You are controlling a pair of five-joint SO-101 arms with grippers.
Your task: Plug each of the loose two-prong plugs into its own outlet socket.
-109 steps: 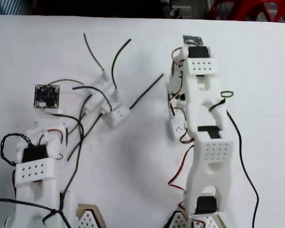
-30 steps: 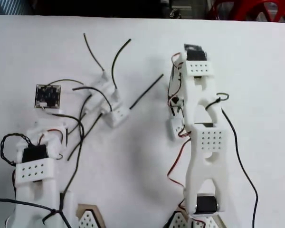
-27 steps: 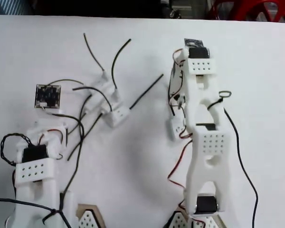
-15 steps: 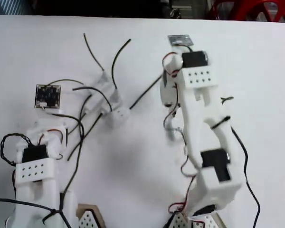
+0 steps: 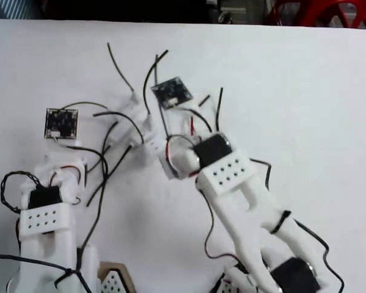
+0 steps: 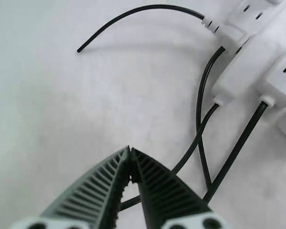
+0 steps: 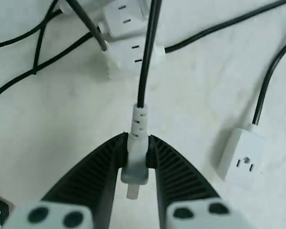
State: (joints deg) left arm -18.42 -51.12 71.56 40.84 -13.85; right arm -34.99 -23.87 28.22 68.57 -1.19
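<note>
Squarely inside right claw (image 7: 136,139): plug (image 7: 134,164), outlet sockets (image 7: 128,50) near.

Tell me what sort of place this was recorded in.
Probably a robotics lab or hobby workbench. A plain white table carries a white left arm and right arm with exposed wiring, loose outlet sockets with black cords lie on it, and the right hand grips a plug.
</note>
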